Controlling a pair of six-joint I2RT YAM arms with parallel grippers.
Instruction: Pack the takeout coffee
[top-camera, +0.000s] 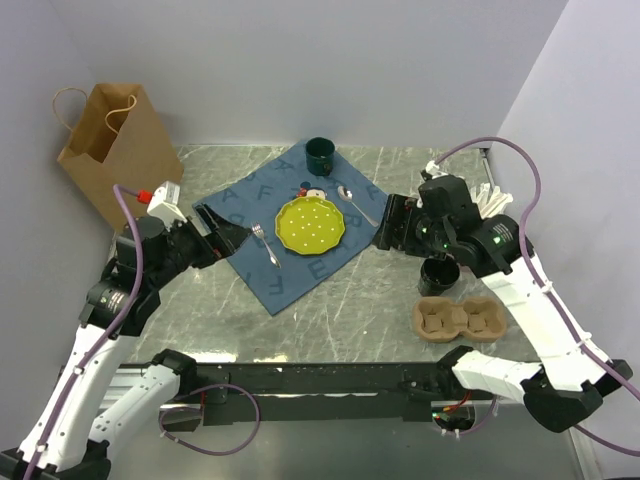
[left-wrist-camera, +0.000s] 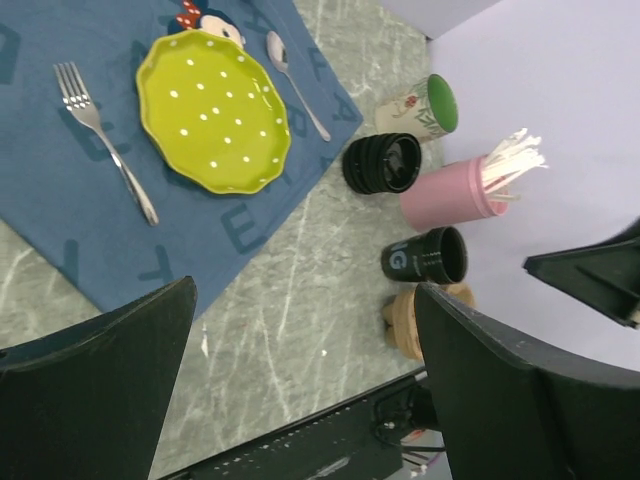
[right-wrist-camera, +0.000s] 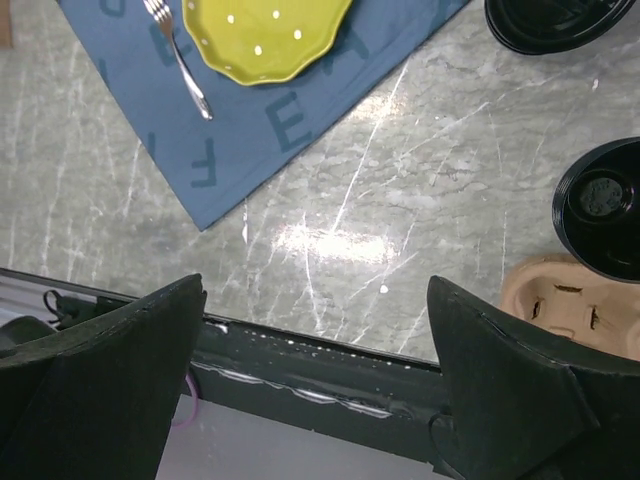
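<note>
One takeout coffee, a small black cup with white lettering (left-wrist-camera: 425, 257), stands on the marble table by the right wall. From above its round black top (right-wrist-camera: 600, 208) (top-camera: 438, 275) shows, and the top view has it half under the right arm. The brown pulp carrier (top-camera: 460, 320) lies just in front of it, its sockets bare. My left gripper (left-wrist-camera: 305, 290) hangs open over the table's left side, at the placemat's edge (top-camera: 225, 238), far from the cup. My right gripper (right-wrist-camera: 316, 285) is open too, above the table left of the cup (top-camera: 385, 222). Neither holds anything.
A blue placemat (top-camera: 290, 270) carries a yellow-green plate (top-camera: 310, 224), a fork (top-camera: 266, 245) and a spoon (top-camera: 356, 203). A dark green mug (top-camera: 321, 155) stands on its back corner. A brown paper bag (top-camera: 110, 145) stands at the back left. A stack of black lids (left-wrist-camera: 383, 163), a pink cup of white sticks (left-wrist-camera: 455, 192) and a green-lined cup (left-wrist-camera: 425, 105) sit along the right wall.
</note>
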